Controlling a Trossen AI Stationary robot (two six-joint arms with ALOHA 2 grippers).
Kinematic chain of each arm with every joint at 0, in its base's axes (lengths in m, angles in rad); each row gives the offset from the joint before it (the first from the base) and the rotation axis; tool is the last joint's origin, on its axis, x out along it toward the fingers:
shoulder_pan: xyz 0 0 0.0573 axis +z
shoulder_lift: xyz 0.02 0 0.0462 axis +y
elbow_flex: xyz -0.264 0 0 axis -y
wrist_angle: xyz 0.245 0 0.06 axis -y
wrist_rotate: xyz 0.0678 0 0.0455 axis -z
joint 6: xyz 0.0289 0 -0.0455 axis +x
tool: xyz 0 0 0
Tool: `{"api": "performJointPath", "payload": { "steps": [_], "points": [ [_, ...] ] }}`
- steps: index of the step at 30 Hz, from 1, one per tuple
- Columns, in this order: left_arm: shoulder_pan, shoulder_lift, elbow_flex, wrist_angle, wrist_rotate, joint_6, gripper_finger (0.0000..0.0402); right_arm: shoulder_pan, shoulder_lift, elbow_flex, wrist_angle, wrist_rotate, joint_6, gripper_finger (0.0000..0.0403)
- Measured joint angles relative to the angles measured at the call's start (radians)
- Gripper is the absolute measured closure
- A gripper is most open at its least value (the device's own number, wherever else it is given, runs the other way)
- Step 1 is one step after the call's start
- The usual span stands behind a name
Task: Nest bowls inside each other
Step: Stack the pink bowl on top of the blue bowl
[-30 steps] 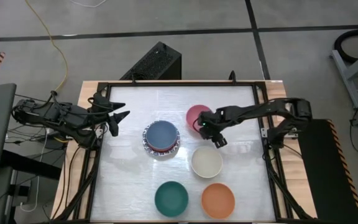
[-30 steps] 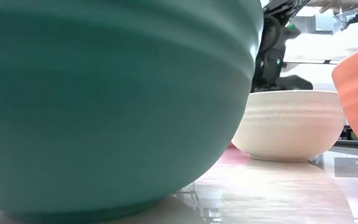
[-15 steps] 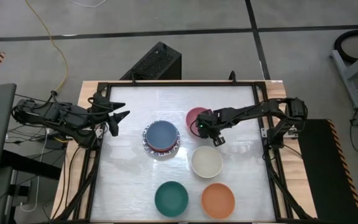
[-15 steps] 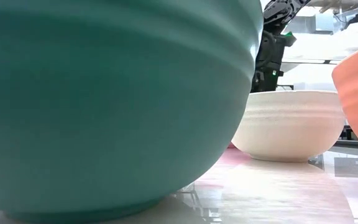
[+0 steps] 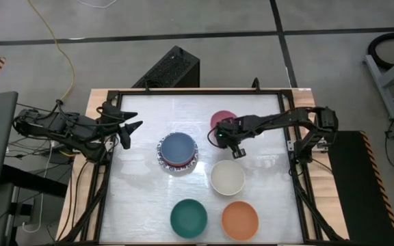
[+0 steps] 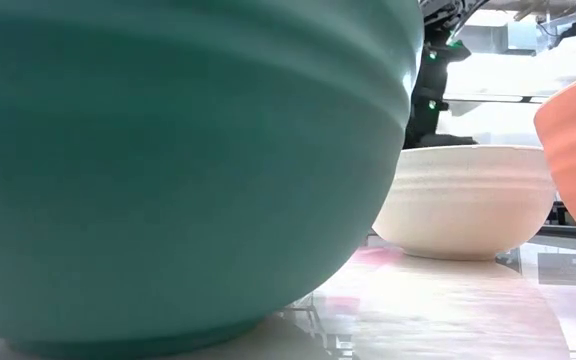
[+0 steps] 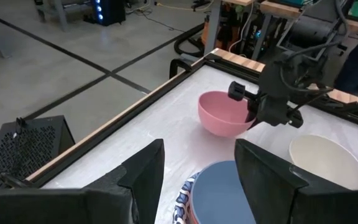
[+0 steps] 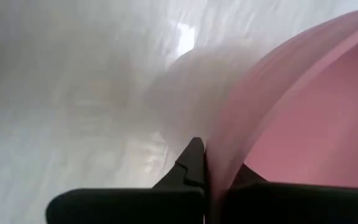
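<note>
Since a second ago, right claw (image 5: 226, 134) has clenched on pink bowl's (image 5: 221, 119) rim

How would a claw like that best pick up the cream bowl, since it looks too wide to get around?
By its rim. The cream bowl sits upright and open, apart from its neighbours, so coming from above with one finger inside and one outside the thin wall should work. The right gripper is shut on the pink bowl just that way, pinching its rim.
</note>
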Motion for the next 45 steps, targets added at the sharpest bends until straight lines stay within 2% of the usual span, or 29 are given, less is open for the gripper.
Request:
{"api": "performJointPath", "payload": {
  "steps": [9,19,26,36,45],
  "points": [
    [0.0,0.0,0.0,0.0,0.0,0.001,0.0216,-0.034,0.0,0.141,-0.037,0.0,-0.045,0.0392],
    [0.0,0.0,0.0,0.0,-0.001,0.004,0.0216,-0.043,0.0,0.289,0.048,-0.001,-0.109,0.0392],
    [0.0,0.0,0.0,-0.001,-0.001,0.003,0.0216,-0.001,0.0,0.313,0.171,-0.019,-0.207,0.0392],
    [0.0,0.0,0.0,0.0,-0.001,0.001,0.0217,0.049,0.028,0.313,0.271,-0.158,-0.378,0.0392],
    [0.0,0.0,0.0,0.0,-0.001,0.001,0.0216,0.076,0.058,0.314,0.362,-0.222,-0.441,0.0392]
  ]
}}
